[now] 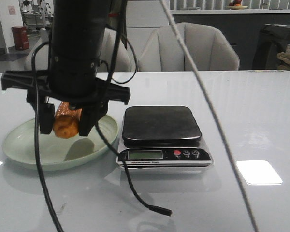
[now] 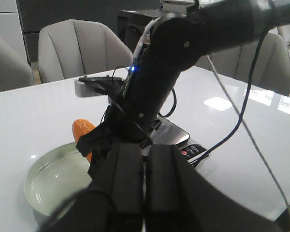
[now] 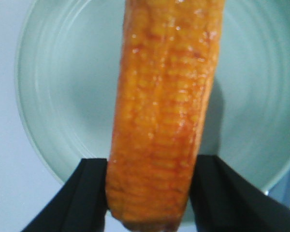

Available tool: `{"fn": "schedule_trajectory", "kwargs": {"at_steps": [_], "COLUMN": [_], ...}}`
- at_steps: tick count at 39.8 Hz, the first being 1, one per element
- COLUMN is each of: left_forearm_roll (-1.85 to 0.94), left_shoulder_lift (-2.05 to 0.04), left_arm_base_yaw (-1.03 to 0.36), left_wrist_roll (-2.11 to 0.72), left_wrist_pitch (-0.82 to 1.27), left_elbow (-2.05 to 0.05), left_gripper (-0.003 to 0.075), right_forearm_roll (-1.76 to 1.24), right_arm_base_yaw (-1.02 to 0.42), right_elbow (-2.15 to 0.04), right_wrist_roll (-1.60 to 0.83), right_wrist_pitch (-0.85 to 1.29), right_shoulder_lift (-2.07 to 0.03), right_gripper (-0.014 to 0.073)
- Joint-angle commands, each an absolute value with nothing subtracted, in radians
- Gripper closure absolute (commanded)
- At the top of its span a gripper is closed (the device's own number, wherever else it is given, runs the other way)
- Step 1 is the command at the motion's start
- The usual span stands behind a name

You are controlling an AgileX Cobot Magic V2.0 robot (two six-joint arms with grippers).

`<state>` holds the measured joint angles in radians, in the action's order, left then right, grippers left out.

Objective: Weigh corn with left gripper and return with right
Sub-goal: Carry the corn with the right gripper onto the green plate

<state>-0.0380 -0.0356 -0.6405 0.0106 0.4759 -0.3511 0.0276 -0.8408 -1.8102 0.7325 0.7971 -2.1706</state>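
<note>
The orange-yellow corn (image 1: 66, 123) is gripped near one blunt end between the black fingers (image 3: 87, 193) of my right gripper (image 1: 66, 131), which reaches across to the left side of the table. The cob hangs a little above the pale green plate (image 1: 19, 154) and casts a shadow on it. The right wrist view shows the corn (image 3: 162, 121) lengthwise over the plate (image 3: 63, 87). My left gripper (image 2: 145, 159) is shut and empty, held back above the table near the plate (image 2: 53, 183). From there I see the corn's far end (image 2: 82, 130) behind the right arm.
A black digital scale (image 1: 160, 124) with a bare platform stands just right of the plate. A loose black cable (image 1: 159, 210) hangs from the right arm in front of the scale. A white cable (image 1: 208, 101) crosses the view. Grey chairs stand behind the table.
</note>
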Motion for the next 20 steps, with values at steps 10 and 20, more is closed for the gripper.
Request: {"fn": "schedule_trajectory", "kwargs": {"at_steps": [10, 20], "left_forearm_roll": [-0.041, -0.041], "left_shoulder_lift": [-0.047, -0.047], "left_arm_base_yaw": [-0.647, -0.647], "left_wrist_roll": [0.011, 0.011], "left_wrist_pitch": [0.391, 0.391], "left_elbow": [-0.376, -0.376], "left_gripper": [0.0598, 0.0598], "right_forearm_roll": [-0.069, -0.063], "right_arm_base_yaw": [-0.845, -0.841], "right_elbow": [-1.849, -1.906], "right_wrist_roll": [0.720, 0.720], "right_wrist_pitch": [0.718, 0.735], "right_shoulder_lift": [-2.179, -2.180], "right_gripper": [0.0174, 0.0014]}}
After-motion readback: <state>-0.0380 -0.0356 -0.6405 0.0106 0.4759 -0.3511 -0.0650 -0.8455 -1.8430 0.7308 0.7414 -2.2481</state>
